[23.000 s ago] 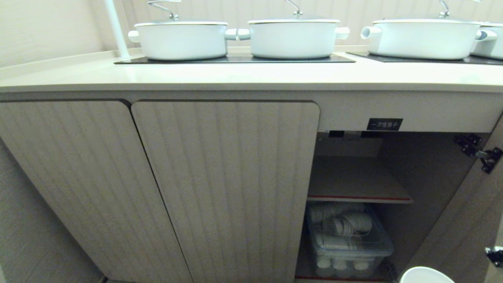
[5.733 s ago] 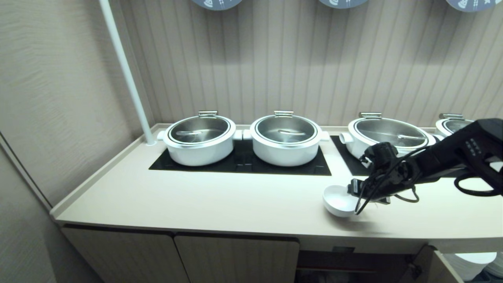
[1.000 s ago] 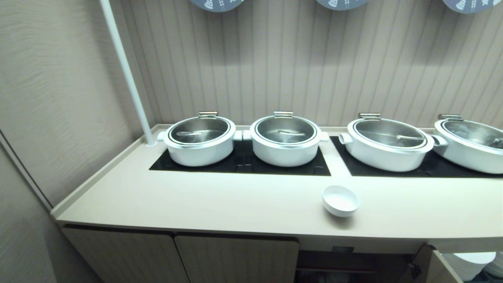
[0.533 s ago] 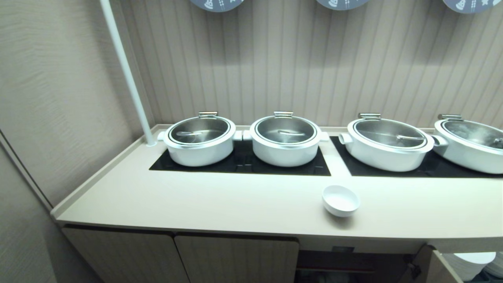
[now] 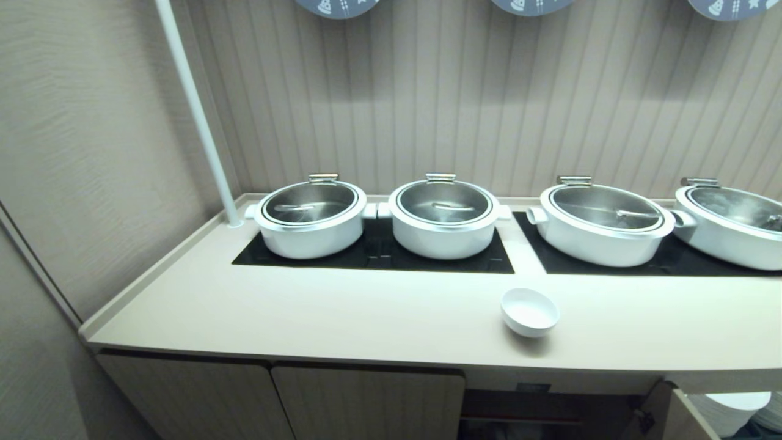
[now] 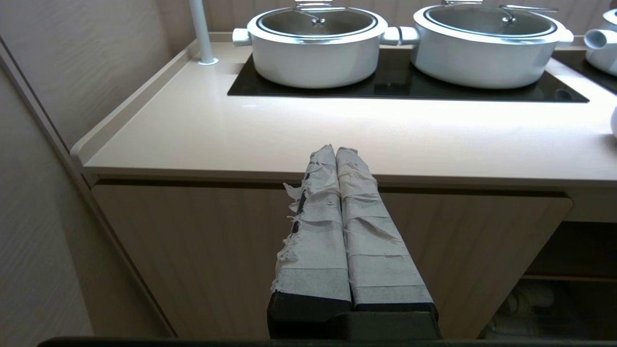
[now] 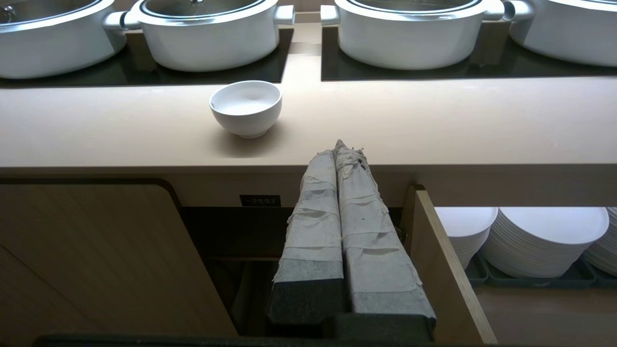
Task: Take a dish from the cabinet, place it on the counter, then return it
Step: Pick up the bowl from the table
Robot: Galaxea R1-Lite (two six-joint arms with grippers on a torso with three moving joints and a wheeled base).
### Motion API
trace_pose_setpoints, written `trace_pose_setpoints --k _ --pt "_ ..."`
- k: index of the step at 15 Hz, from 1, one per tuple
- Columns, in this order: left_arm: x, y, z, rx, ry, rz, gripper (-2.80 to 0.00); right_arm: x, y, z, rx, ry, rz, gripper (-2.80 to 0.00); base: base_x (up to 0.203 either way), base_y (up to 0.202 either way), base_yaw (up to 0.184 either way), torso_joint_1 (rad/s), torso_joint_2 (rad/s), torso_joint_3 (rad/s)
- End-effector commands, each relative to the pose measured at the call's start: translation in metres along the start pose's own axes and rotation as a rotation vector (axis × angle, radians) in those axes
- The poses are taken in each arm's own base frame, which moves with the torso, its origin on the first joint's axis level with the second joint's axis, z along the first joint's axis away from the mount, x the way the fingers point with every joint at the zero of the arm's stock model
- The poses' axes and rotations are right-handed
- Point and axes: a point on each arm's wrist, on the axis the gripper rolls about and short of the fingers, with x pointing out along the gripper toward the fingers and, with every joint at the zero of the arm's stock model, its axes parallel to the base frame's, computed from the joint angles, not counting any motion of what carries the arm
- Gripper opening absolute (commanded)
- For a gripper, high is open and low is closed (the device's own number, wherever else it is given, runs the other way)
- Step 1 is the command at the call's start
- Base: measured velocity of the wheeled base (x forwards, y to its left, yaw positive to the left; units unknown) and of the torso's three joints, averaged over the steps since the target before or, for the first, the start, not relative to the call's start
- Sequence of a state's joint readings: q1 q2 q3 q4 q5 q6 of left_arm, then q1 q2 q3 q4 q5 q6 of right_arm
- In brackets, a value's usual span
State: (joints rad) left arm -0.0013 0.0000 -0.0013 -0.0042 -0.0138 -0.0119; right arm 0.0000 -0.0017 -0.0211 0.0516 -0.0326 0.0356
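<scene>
- Dish [image 5: 529, 312] sat upright, empty, on desk [image 5: 342, 318], at 5 o'clock from 2nd pot [image 5: 444, 218].
- Cabinet [image 7: 231, 250] open; black label [image 7: 260, 200] unreadable.
- Left gripper [image 6: 336, 150] & right gripper [image 7: 340, 144]: fingers together, holding nothing.

The front strip of the desk [image 5: 342, 318] lies bare and reachable from above, apart from the dish [image 5: 529, 312] standing alone on it. Behind, four lidded pots [image 5: 444, 218] wall off the back. Below, the cabinet [image 7: 226, 241] stands open beside its swung door [image 7: 446, 270]; its depth is perhaps unobstructed, too dark to tell.
</scene>
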Motion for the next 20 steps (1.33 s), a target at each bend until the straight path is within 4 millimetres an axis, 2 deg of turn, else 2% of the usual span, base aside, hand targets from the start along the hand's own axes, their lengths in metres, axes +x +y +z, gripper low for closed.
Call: trace_pose_setpoints --k 1,7,10,16,20 --pt "0.000 0.000 0.000 0.000 0.001 0.000 -2.80 0.000 0.000 0.000 -0.003 0.001 0.000 -2.80 0.000 0.000 0.000 0.000 0.00 0.000" --pt "0.000 0.000 0.000 0.000 0.001 0.000 -2.80 0.003 0.000 0.000 -0.008 -0.025 -0.001 -2.80 0.000 0.000 0.000 0.000 0.00 0.000" --pt "0.000 0.000 0.000 0.000 -0.001 0.000 -2.80 0.013 0.001 0.009 -0.009 0.042 -0.005 -2.80 0.000 0.000 0.000 0.000 0.00 0.000" --pt "0.000 0.000 0.000 0.000 0.001 0.000 -2.80 0.051 0.002 0.041 -0.009 0.166 -0.060 -2.80 0.000 0.000 0.000 0.000 0.00 0.000" --pt "0.000 0.000 0.000 0.000 0.001 0.000 -2.80 0.082 0.003 0.066 -0.002 0.155 -0.004 -2.80 0.000 0.000 0.000 0.000 0.00 0.000"
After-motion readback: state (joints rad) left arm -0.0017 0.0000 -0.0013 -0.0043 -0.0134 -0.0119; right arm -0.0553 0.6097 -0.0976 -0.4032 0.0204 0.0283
